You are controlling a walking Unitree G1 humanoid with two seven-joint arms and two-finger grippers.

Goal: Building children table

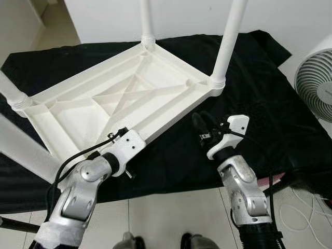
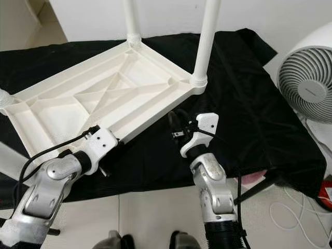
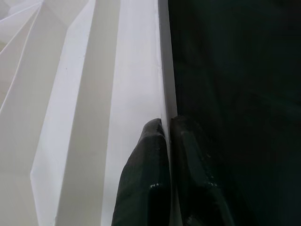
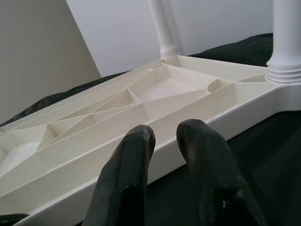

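In the head views, the white ribbed plastic tabletop [image 1: 119,98] lies upside down on a black cloth [image 1: 244,93], its round white legs [image 1: 228,41] pointing up, likely for fitting. The left gripper [image 1: 120,136] meets its near rim.

Left wrist view: black fingers [image 3: 146,179] pinch that rim, probably steadying it.

Right wrist view: the right gripper [image 4: 164,134] hovers narrowly parted, empty, just short of the edge.

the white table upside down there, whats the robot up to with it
The robot is assembling a white table top, lying upside down on a black cloth with legs screwed into its corners. The left end effector pinches the near rim. The right end effector hovers open just short of that edge.
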